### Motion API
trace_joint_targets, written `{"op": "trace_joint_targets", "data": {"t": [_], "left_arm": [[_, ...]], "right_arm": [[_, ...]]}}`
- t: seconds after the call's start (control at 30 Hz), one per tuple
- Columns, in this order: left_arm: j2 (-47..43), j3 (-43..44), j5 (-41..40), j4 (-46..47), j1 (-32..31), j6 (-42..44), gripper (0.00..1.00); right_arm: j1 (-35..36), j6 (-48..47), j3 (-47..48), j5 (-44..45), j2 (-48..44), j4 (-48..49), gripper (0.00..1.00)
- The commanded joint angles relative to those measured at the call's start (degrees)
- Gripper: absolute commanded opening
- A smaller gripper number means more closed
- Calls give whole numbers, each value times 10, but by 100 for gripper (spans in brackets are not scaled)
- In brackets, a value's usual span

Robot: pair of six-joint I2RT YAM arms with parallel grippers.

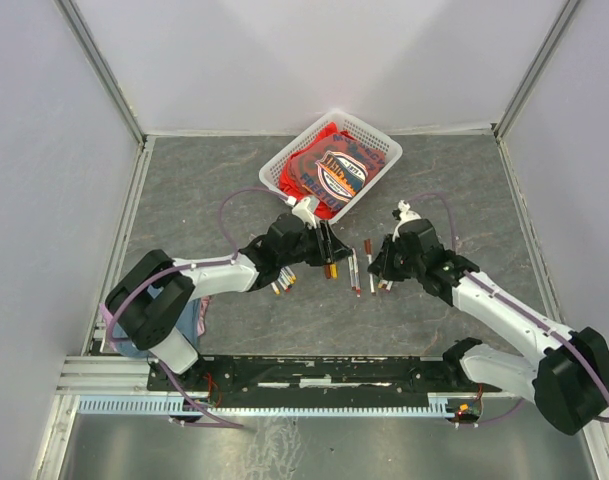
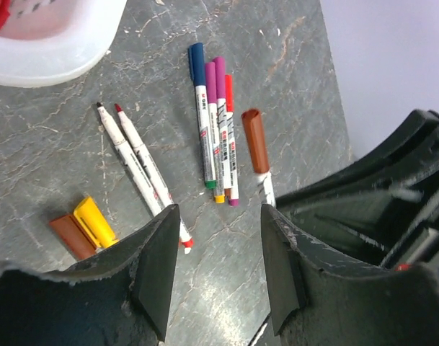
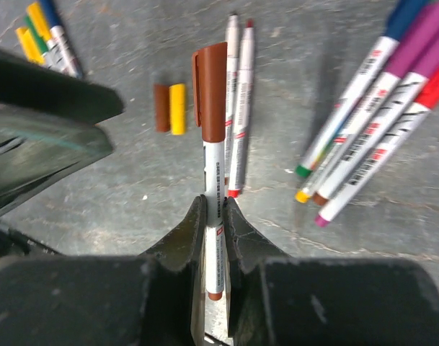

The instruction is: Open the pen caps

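Brown cap (image 3: 210, 94) sits on the pen (image 3: 215, 180) our right gripper (image 3: 214, 209) pinches by the barrel; only its wrist view shows us that grip. Our left gripper (image 2: 219, 223) hangs open above the table (image 2: 291, 72). Two loose caps (image 2: 95, 222), brown and yellow, lie side by side near uncapped pens (image 2: 132, 158); from above we can make them out.

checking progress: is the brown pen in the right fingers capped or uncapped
Capped. The brown cap covers the far end of the pen pinched between the right fingers.
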Motion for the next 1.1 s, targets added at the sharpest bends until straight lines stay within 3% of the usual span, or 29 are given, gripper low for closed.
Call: {"op": "trace_joint_targets", "data": {"t": [0.0,0.77,0.97,1.07], "left_arm": [[13,23,41,63,6,-44,56],[36,3,70,117,26,-90,54],[34,-5,74,130,30,-96,45],[33,-10,79,139,32,-97,36]], "right_arm": [[30,-10,15,-37,-3,54,1],[79,12,37,-75,28,104,1],[84,12,39,-73,36,108,1],[85,11,39,-70,36,108,1]]}}
